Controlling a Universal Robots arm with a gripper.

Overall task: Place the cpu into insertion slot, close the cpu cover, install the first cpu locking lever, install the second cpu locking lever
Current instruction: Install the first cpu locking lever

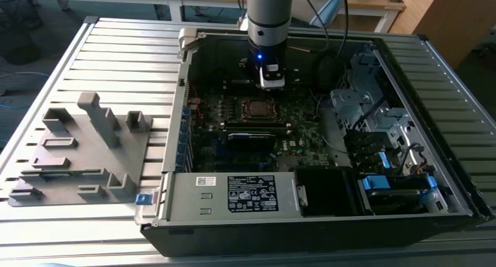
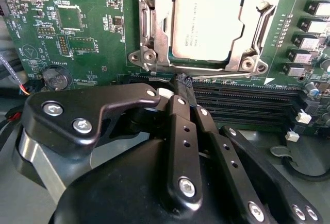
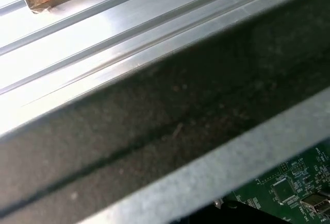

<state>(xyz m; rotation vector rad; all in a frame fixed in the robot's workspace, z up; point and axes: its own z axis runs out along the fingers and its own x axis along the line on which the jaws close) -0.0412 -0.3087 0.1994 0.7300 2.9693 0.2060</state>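
The gripper (image 2: 183,81) has its fingers pinched together with nothing visible between them. Its tip is just beside the insertion slot (image 2: 144,56), at the edge facing the long black memory slots (image 2: 242,98). The cpu (image 2: 206,26) lies flat inside that slot, framed by the cpu cover (image 2: 253,23). I judge the chip light, stiff and fragile underneath, so best held by its edges.

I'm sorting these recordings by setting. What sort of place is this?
Probably a robotics lab or workshop bench: an opened computer case lies on a ribbed aluminium table, a robot arm reaches over its motherboard, and wooden desks stand behind.
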